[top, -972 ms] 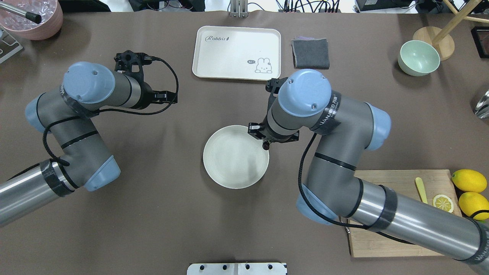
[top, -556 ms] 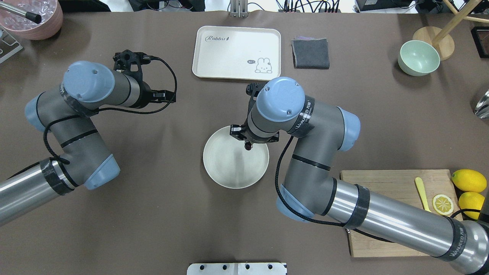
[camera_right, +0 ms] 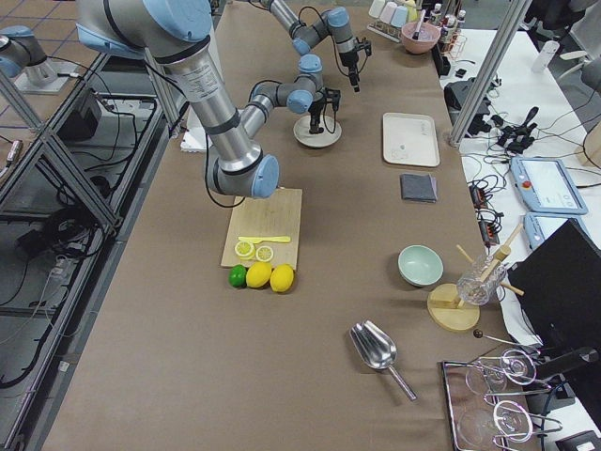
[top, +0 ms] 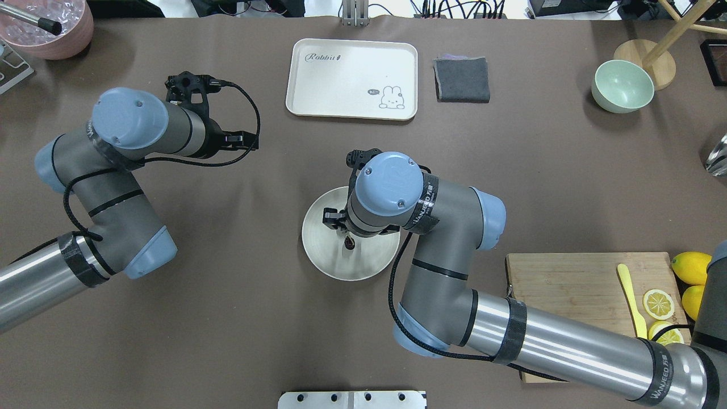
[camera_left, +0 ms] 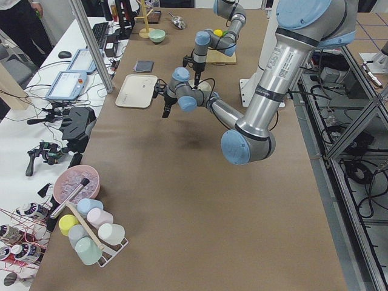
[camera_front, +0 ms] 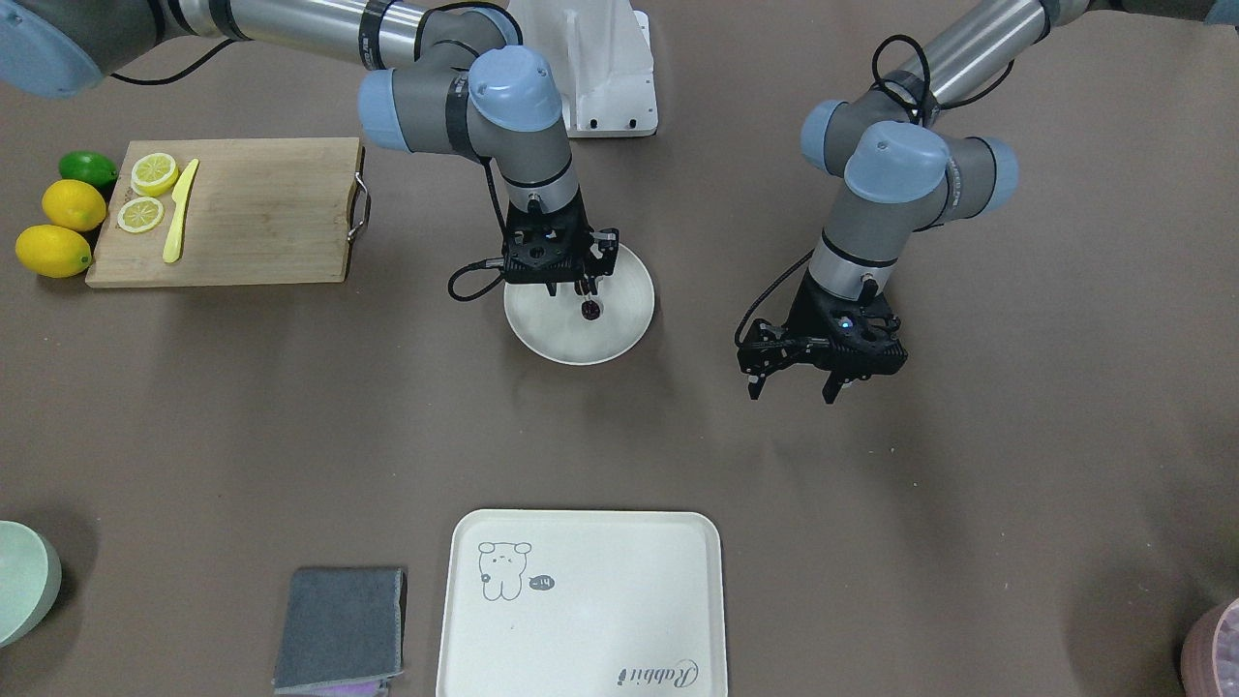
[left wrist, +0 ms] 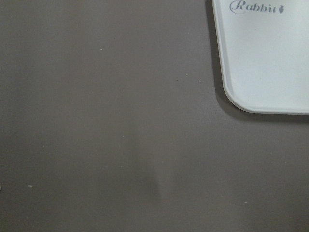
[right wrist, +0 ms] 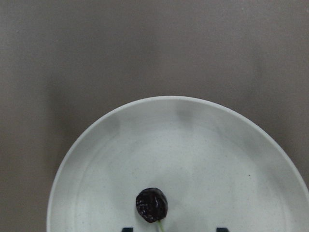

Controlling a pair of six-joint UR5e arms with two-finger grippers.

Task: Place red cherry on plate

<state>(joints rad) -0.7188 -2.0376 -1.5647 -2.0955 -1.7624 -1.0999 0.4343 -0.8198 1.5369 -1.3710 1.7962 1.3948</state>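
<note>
Directly above the plate in the front-facing view, the right gripper points straight down. Its fingers are opening and no longer grip the thin stem of the cherry, which is over the middle of the plate; whether the fruit touches the surface cannot be told. Well apart from it, over the bare brown table, the left gripper hovers with its two fingers spread and nothing between them. A cream tray with a small drawing lies at the near edge with a folded grey cloth beside it. A wooden cutting board carries lemon slices and a yellow knife, next to two whole lemons and a lime. From overhead, the right wrist covers most of its gripper, and the cherry shows as a dark spot inside the plate, near its centre. A pale green bowl stands far off toward the table's right end. Both side views show the right arm upright over the plate, but the cherry is too small there to make out. The left wrist camera sees only table and one corner of the tray. The right wrist camera looks down on the cherry, glossy and nearly black, inside the plate, its stem running to the bottom edge.
</note>
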